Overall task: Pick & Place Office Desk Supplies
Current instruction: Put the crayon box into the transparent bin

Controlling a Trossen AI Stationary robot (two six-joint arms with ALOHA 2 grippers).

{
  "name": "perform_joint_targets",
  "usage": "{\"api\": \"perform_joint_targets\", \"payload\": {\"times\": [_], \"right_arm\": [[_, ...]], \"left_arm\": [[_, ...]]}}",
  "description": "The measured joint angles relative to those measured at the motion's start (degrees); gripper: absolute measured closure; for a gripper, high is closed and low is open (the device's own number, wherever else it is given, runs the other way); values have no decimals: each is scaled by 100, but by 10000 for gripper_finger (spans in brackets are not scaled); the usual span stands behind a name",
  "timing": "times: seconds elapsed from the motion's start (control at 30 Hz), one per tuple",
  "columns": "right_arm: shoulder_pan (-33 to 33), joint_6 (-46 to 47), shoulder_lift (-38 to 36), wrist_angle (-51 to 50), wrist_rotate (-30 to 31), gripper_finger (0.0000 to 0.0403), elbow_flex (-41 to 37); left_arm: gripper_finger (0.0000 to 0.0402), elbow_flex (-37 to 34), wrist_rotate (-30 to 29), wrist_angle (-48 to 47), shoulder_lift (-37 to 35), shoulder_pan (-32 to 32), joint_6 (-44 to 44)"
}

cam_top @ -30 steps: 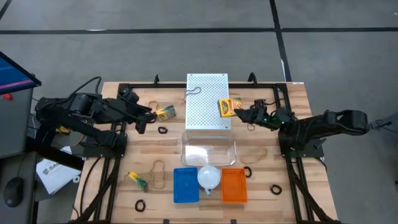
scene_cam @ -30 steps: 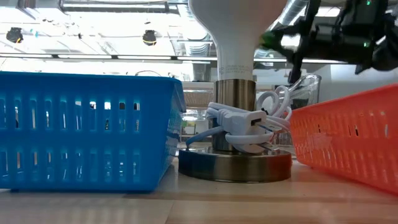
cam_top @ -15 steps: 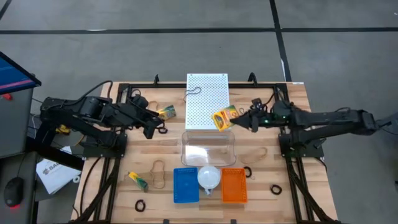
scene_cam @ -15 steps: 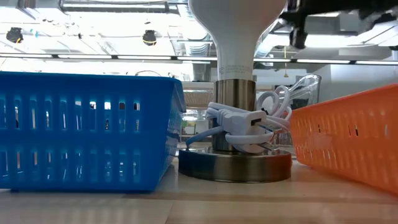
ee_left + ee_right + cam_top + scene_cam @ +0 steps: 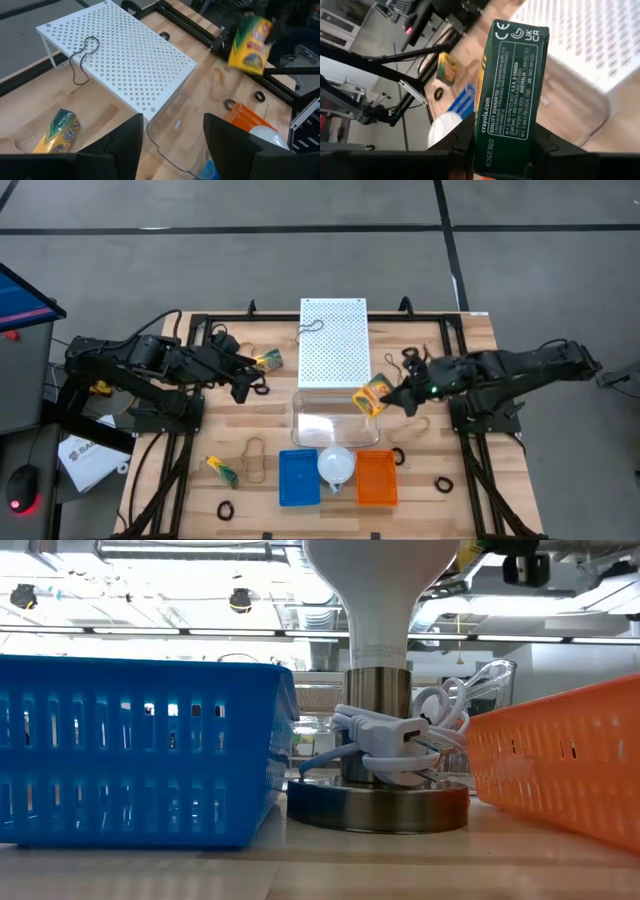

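My right gripper [image 5: 390,396] is shut on a yellow-and-green crayon box [image 5: 371,395], which hangs in the air above the right rim of the clear container [image 5: 335,420]. The left wrist view shows that box [image 5: 250,44] aloft too. My left gripper [image 5: 244,384] is half open, well above the table's left half. It stands just left of a second crayon box [image 5: 267,361] lying flat and a black ring [image 5: 262,389]. A third crayon box [image 5: 221,470] lies near the front left. Tan rubber bands [image 5: 255,460] [image 5: 413,428] and black rings [image 5: 225,509] [image 5: 443,482] lie scattered on the wood. My right gripper pinches the crayon box between its two fingers [image 5: 462,145], one on each long side, near the box's end [image 5: 502,135] closest to the wrist. The fingers reach in from the table's right, slanting downward. The box is lifted clear and sticks out beyond the fingertips, tilted.
A white perforated shelf [image 5: 334,340] with a black cord [image 5: 312,328] on it stands at the far middle. Near the front edge sit a blue basket [image 5: 298,477], a lamp [image 5: 336,465] with a coiled white cable [image 5: 395,740], and an orange basket [image 5: 376,478].
My right gripper has carried the crayon box from beside the shelf's right edge toward the near edge, turning it on the way, until it hangs over the clear container's right rim. My left gripper moved a little to the right, toward the black ring, then stayed still.
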Motion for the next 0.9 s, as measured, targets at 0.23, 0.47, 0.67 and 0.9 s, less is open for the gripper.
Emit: {"api": "perform_joint_targets", "payload": {"times": [0.23,0.47,0.67,0.9], "right_arm": [[854,1149,714,208,667,306,1],[1172,1932,1503,-489,1509,306,543],[1190,1966,2448,-1178,1798,306,1485],[1013,2287,3274,-1935,1828,306,2157]], "left_arm": [[202,0,-4,0,0,0,174],[202,-1,-29,0,-2,0,271],[202,-110,-48,37,-8,0,306],[202,-711,-85,222,-35,0,-176]]}}
